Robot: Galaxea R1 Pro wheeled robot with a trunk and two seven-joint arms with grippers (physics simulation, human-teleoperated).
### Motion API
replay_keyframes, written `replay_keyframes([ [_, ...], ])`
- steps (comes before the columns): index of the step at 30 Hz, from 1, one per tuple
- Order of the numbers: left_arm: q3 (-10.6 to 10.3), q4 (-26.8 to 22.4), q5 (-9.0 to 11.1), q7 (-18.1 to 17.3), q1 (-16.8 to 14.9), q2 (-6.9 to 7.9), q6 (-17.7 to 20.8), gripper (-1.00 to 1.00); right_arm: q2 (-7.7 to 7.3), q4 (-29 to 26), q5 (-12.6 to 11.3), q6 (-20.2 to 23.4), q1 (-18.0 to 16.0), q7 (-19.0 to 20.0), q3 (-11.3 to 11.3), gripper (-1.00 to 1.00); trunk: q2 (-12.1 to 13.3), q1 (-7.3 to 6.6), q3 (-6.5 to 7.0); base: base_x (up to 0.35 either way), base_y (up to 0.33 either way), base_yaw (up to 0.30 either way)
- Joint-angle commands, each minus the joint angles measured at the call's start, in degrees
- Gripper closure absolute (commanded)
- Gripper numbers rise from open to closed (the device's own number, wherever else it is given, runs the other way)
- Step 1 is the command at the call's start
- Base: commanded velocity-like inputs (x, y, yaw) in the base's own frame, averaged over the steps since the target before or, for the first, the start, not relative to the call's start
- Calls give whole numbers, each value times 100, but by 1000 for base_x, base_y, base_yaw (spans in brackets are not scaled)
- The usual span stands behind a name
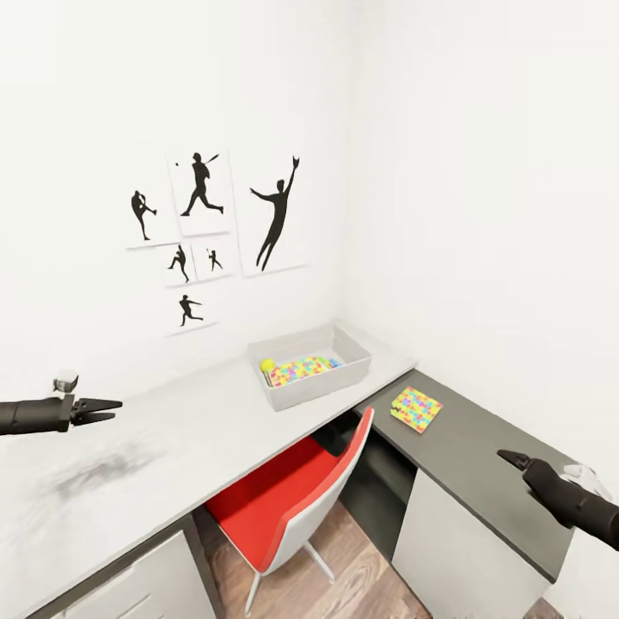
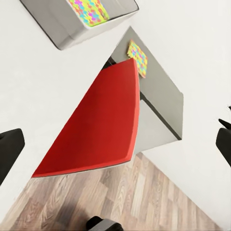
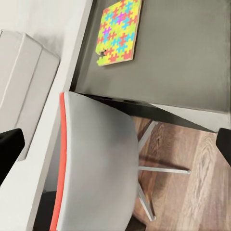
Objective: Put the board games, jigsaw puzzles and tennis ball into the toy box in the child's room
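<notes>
The light-grey toy box stands on the white table near the corner. Inside it lie the tennis ball, a jigsaw puzzle and a teal-blue edge that may be a board game. A second jigsaw puzzle lies flat on the dark-grey corner section; it also appears in the wrist views. My left gripper hovers open over the table, far left of the box. My right gripper hangs over the dark section, its fingers wide apart and empty. The bed is out of view.
A red-and-white chair is tucked under the table between the two arms. Black silhouette pictures hang on the wall behind. The wood floor shows below, with pale drawers under the table at left.
</notes>
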Motion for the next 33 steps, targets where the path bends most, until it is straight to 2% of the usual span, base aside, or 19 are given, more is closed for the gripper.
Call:
replay_keyframes([
  [1, 21, 14, -43, -38, -3, 6, 30, -100, 0, 1, -58, 24, -8, -58, -3, -100, -13, 4, -9, -19, -95, -246],
  [8, 8, 41, -36, -38, -1, 4, -21, -100, 14, 3, -55, 21, -8, -58, -3, -100, -13, 4, 26, -40, -127, -247],
  [33, 5, 49, -36, -38, -1, -31, -37, -100, 0, 173, 6, -18, -8, -62, -2, -100, -13, 4, 144, -1, -4, -251],
])
